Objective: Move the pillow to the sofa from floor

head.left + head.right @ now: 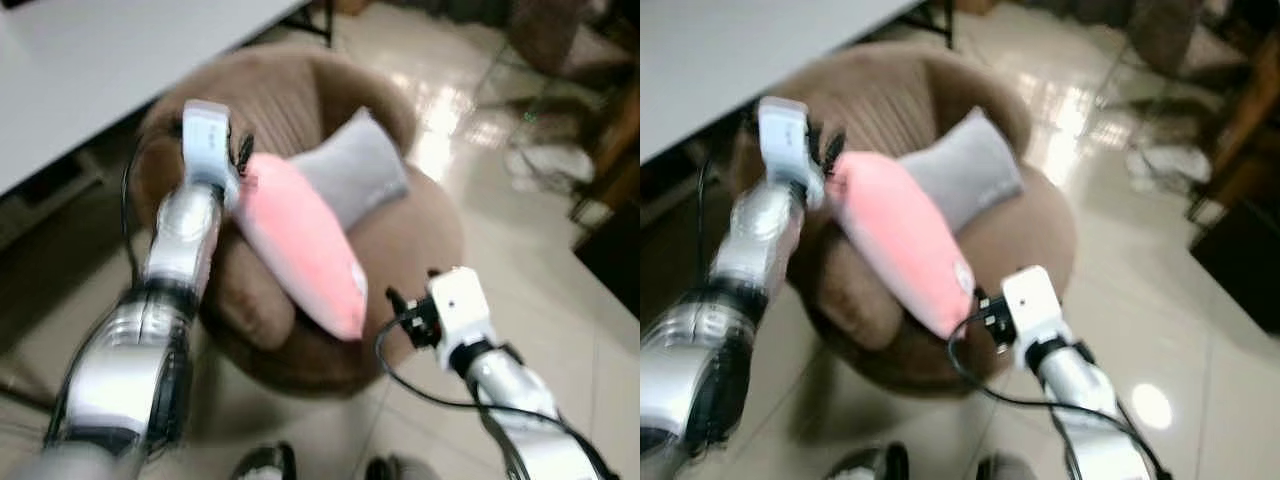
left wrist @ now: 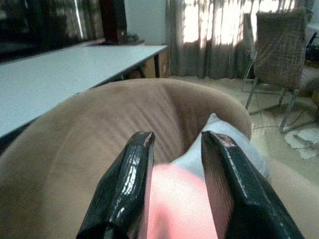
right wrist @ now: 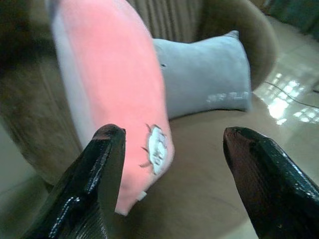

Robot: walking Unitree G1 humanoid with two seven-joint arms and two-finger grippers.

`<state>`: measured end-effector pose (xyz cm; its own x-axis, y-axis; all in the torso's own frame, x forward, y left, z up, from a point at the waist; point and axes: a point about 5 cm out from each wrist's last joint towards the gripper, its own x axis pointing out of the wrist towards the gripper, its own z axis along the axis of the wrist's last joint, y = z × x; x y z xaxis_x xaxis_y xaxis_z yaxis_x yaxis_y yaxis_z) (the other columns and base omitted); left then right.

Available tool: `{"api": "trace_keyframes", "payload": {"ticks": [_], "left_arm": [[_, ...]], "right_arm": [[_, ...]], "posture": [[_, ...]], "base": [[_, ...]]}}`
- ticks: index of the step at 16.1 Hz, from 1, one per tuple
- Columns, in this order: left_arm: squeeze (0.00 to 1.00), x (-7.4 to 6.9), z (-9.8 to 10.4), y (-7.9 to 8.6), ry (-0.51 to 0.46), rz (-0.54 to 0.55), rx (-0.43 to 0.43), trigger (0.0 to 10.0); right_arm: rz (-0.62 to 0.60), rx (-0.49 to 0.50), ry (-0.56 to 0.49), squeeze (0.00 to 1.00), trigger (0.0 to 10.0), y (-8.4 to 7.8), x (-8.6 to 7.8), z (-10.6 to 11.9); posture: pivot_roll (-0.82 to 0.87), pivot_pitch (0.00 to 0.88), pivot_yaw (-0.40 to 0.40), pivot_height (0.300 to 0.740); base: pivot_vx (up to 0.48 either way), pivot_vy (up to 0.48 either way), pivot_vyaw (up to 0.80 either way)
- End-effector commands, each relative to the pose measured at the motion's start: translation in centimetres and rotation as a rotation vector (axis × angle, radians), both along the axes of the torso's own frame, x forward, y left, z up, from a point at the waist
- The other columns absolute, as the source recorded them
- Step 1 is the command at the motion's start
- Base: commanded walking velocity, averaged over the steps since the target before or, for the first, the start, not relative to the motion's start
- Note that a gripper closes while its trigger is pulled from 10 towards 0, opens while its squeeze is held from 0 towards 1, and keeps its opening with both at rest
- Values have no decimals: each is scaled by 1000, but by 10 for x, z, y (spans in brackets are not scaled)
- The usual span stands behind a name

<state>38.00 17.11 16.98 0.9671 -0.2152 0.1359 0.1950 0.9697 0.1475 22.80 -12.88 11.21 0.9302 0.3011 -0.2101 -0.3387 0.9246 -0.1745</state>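
Pink pillow (image 1: 300, 245) (tilted) on brown sofa (image 1: 400, 255).

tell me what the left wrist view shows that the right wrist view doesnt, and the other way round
Left wrist view alone: the white table, a curtained window and a woven chair behind the sofa, with the left gripper shut on the pink pillow's end.

Right wrist view alone: the pink pillow's full length, with a small white emblem near its lower end, pale lettering on the grey pillow, and the right gripper open beside the pink pillow.

Both: the pink pillow, the grey pillow behind it, and the brown round sofa.
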Motion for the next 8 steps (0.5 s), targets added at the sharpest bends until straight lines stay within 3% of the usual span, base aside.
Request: {"api": "trace_keyframes", "payload": {"ticks": [1,3,5,7,8], "left_arm": [[0,-15,-4,-5,5,-54,34,10000],[0,-41,-23,-10,148,-89,-21,10000],[0,-69,-31,-15,192,-40,-30,10000],[0,-82,-38,-15,276,-3,-112,10000],[0,-89,-40,-13,268,15,-91,10000]], "right_arm": [[-30,36,-14,0,10000,-2,6,1],[-71,79,-21,0,10000,-5,15,2],[-74,96,-31,0,10000,-4,23,3],[-72,92,-48,0,10000,-2,27,4],[-77,109,-44,0,10000,-2,27,4]], "posture": [[-88,69,17,740],[-63,71,-2,740],[-43,52,-9,740],[-44,46,-2,740],[-40,40,4,740]], "base": [[0,0,800],[0,0,800],[0,0,788],[0,0,794],[0,0,794]]}}
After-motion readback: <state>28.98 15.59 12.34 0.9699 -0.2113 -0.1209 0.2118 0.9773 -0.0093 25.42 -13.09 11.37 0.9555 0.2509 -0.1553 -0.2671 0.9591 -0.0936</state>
